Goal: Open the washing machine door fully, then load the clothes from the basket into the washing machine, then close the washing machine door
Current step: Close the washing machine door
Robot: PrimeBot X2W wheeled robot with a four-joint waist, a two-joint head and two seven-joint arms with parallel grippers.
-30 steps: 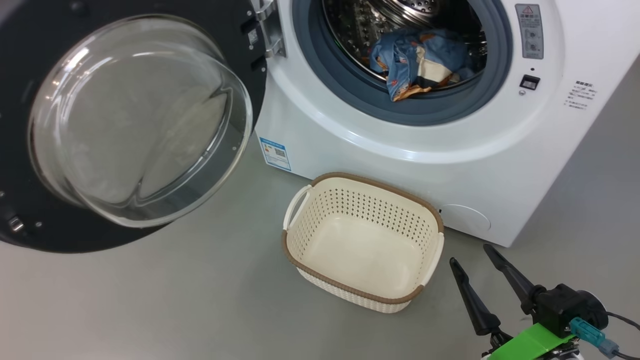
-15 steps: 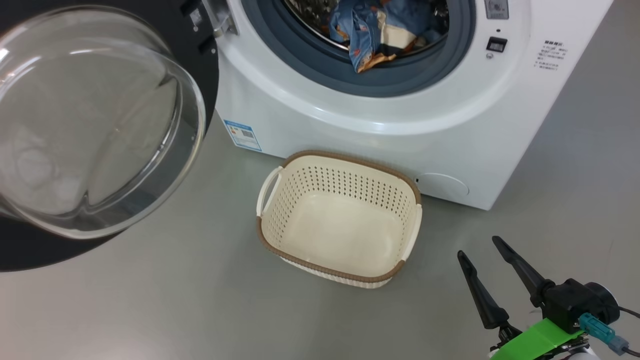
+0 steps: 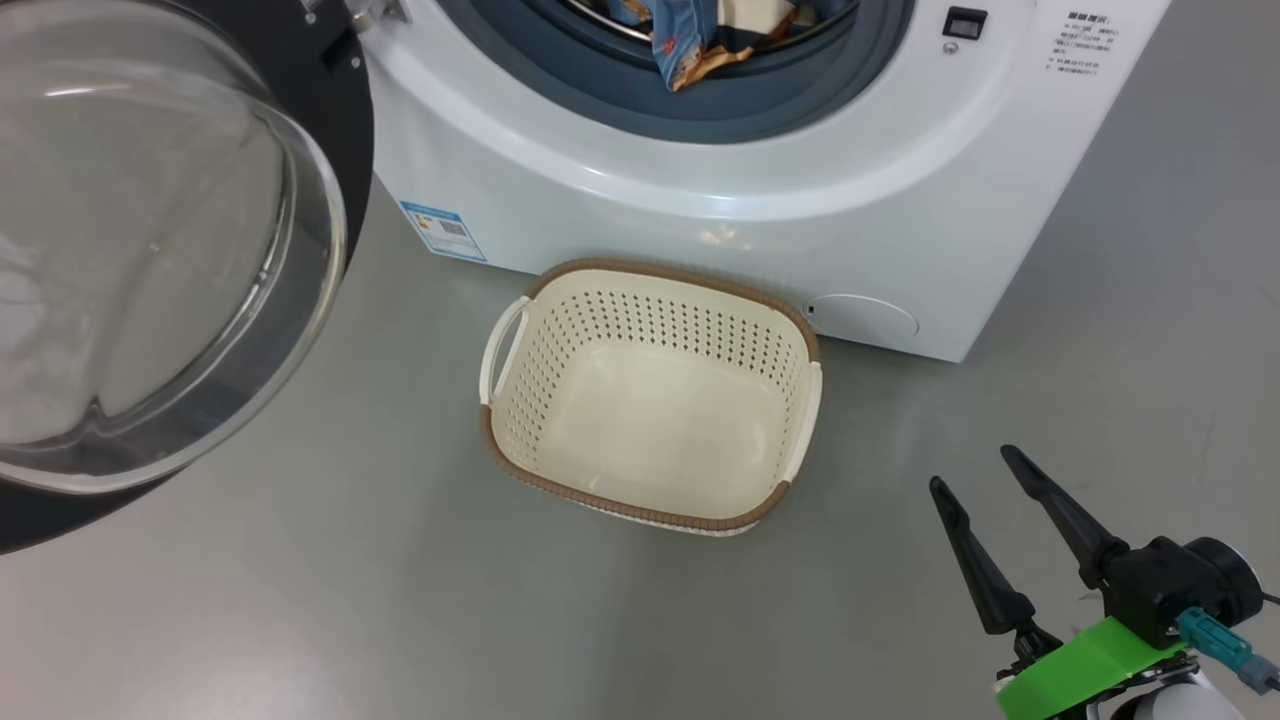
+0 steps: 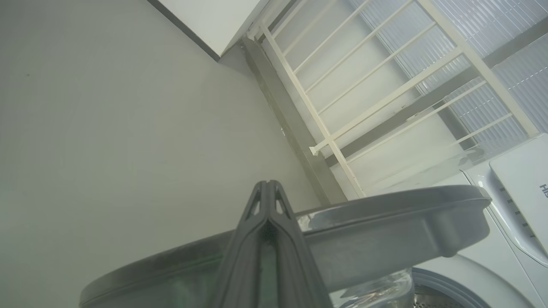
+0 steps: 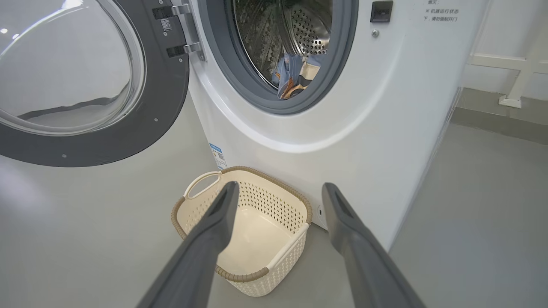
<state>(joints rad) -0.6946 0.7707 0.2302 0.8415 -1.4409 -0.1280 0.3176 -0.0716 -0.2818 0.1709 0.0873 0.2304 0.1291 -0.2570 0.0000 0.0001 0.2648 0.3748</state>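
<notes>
1. Head view: my right pincer (image 3: 972,468) sits at the lower right, released, its two dark fingers spread with nothing between them. It hangs over the grey floor (image 3: 300,600), well apart from the basket (image 3: 640,515).
2. I see the basket standing upright on the floor, just in front of the washer (image 3: 700,200), with its far rim close to the white front panel. Its bare cream bottom shows whole.
3. I find the clothes (image 3: 690,50) inside the drum (image 5: 299,30): blue fabric with orange-brown print and a cream part. One fold hangs over the lower lip onto the grey gasket (image 3: 720,100).
4. To the washer's left the door (image 3: 160,250) stands swung wide open, hinged at the left side of the opening. Its bulging glass faces me and its black rim shows behind the glass.
5. Left wrist view: my left pincer (image 4: 266,186) is clenched, fingers pressed flat together and gripping nothing that I can see. It lies right against the door's grey outer edge as seen from here; I cannot tell whether it touches. A cream railing (image 4: 385,98) runs beyond it.
6. Right wrist view: between my right pincer's spread fingers I see the basket and the washer's front. A blue sticker (image 5: 219,156) sits low on that front, just behind the basket's handle.
</notes>
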